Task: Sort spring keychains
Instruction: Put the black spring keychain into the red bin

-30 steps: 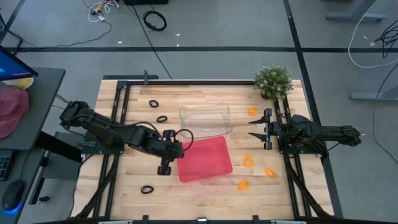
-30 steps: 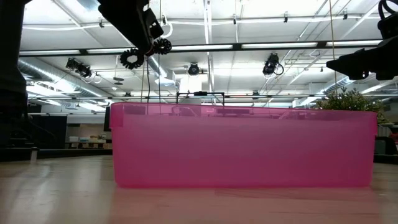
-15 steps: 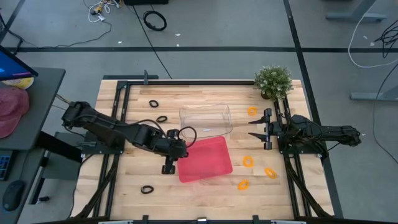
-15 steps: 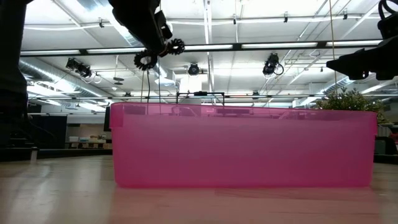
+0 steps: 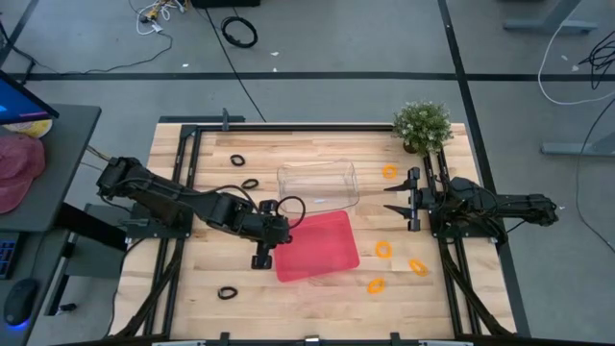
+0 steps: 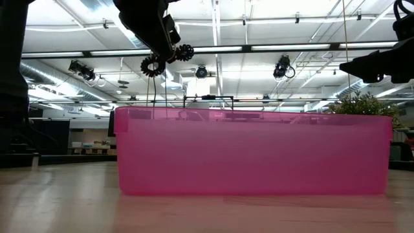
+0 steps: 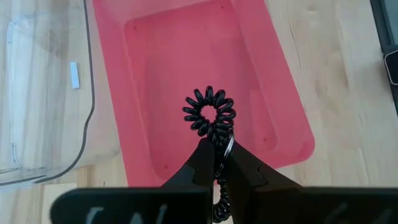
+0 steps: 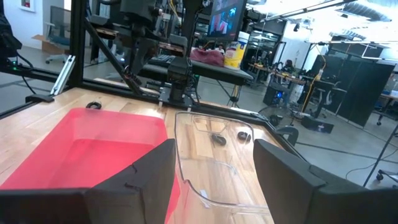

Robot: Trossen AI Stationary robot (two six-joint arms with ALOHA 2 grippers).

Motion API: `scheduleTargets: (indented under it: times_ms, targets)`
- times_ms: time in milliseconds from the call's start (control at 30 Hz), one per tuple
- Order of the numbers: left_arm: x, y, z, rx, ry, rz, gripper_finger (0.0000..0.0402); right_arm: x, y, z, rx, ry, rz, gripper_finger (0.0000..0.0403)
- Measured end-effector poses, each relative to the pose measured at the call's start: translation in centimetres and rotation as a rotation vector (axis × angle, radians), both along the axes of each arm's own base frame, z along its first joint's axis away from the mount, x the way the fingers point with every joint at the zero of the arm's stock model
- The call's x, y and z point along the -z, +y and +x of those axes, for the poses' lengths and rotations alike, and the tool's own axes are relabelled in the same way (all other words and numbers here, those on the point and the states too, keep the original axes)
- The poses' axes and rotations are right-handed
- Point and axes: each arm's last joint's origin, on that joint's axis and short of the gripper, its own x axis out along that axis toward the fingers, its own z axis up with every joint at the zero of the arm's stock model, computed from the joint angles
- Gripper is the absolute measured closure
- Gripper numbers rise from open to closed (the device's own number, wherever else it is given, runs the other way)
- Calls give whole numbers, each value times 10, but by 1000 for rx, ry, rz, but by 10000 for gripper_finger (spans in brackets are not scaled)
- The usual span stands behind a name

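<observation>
Over the red plastic tray | left gripper pinches black coiled keychain | thin hold, coil could snag on release | right gripper waits open

Light came from above: long ceiling strip lights burned white in the low view and washed out the area around them. That view was backlit, so the arm and the black coil hanging before the lights read almost as silhouettes. The red tray close to the lens glowed pink and looked soft, with the wooden table in front of it blurred. From overhead the table was evenly bright, with only faint, short shadows. The clear bin carried pale reflections on its rim. In the right wrist view the near fingers were dark and slightly soft.
</observation>
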Motion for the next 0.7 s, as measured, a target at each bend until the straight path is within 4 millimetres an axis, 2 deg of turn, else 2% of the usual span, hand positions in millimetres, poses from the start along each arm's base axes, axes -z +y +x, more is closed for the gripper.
scheduleTargets:
  times_ms: [167,700]
  targets:
    - [0,0,0,-1,2,0,379,0,0,0,0,0,0,181]
    - [0,0,0,-15,3,-9,314,0,0,0,0,0,0,181]
